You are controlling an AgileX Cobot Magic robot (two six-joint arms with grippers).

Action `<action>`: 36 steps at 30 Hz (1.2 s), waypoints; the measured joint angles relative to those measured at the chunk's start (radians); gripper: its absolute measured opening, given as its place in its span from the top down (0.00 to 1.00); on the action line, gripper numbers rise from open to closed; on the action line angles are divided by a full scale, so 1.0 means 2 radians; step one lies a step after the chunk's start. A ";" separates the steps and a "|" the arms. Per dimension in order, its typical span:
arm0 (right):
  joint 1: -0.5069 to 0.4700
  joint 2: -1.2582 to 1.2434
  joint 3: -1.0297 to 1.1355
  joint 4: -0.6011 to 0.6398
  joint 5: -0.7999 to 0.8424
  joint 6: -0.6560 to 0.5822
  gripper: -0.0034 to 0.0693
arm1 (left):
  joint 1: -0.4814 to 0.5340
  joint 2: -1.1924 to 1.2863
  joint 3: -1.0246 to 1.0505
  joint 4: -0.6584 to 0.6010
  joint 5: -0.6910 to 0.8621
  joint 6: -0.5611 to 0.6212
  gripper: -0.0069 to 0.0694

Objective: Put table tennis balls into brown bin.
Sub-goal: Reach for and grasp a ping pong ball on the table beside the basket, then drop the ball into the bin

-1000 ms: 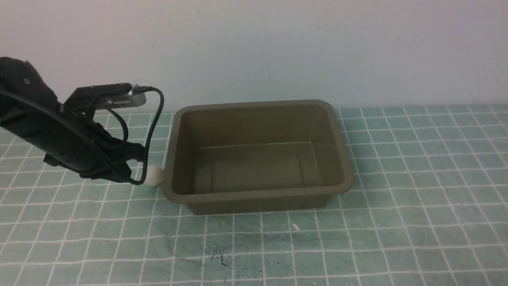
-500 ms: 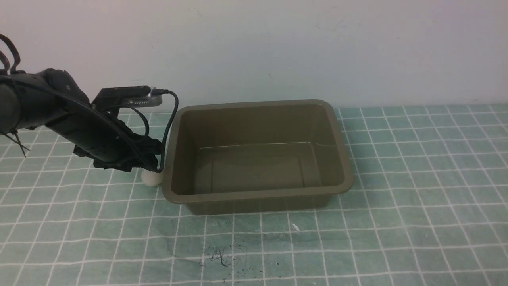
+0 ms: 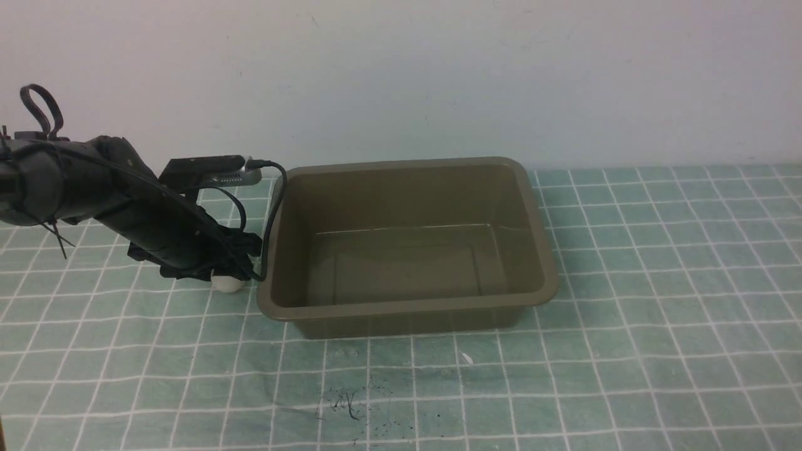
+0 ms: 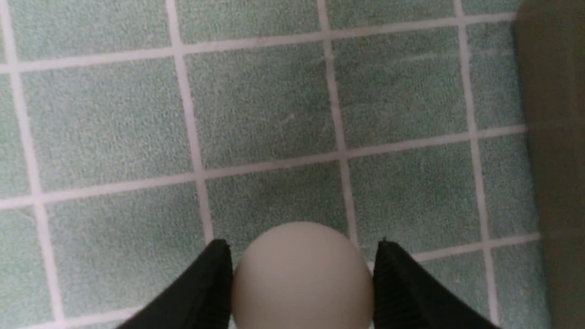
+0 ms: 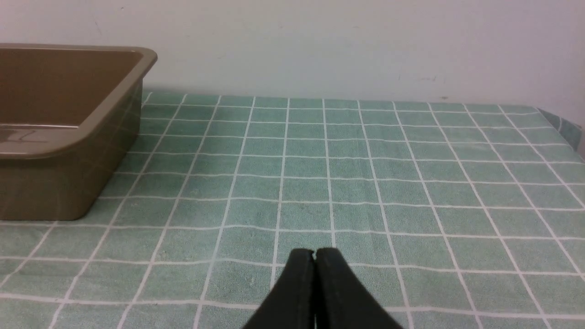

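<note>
The white table tennis ball [image 3: 227,284] rests on the green checked cloth just off the near left corner of the brown bin [image 3: 407,309]. My left gripper [image 3: 224,274] has come down over it. In the left wrist view the ball [image 4: 301,278] sits between both black fingertips [image 4: 215,274], which press its two sides, and the bin's wall [image 4: 557,137] runs along one edge. The bin holds nothing. My right gripper [image 5: 314,252] is shut and holds nothing, well above the cloth to the right of the bin [image 5: 68,137]; the front view does not show it.
A green cloth with white grid lines [image 3: 626,282] covers the table, with dark specks [image 3: 348,404] near the front. A pale wall [image 3: 438,75] stands close behind the bin. The left arm's cable [image 3: 272,207] hangs beside the bin's left rim.
My left arm has swung in and down over the ball. The ball has shifted a little to the left, away from the bin's corner, and now sits between the fingers.
</note>
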 joint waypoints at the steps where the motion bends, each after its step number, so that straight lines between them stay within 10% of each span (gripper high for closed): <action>1: 0.000 0.000 0.000 0.000 0.000 0.000 0.97 | 0.000 -0.004 -0.004 0.006 0.012 0.000 0.46; 17: 0.000 0.000 0.000 0.000 0.000 0.000 0.97 | -0.099 -0.092 -0.074 -0.027 0.102 0.016 0.45; 25: 0.000 0.000 0.000 0.000 0.000 0.000 0.97 | -0.129 -0.094 -0.095 -0.022 0.098 -0.008 0.21; 31: 0.000 0.000 0.000 0.000 0.000 0.000 0.97 | -0.129 -0.221 -0.104 0.081 0.179 -0.104 0.77; 36: 0.000 0.000 0.000 0.000 0.000 0.000 0.97 | -0.129 -0.379 -0.021 0.098 0.144 -0.121 0.91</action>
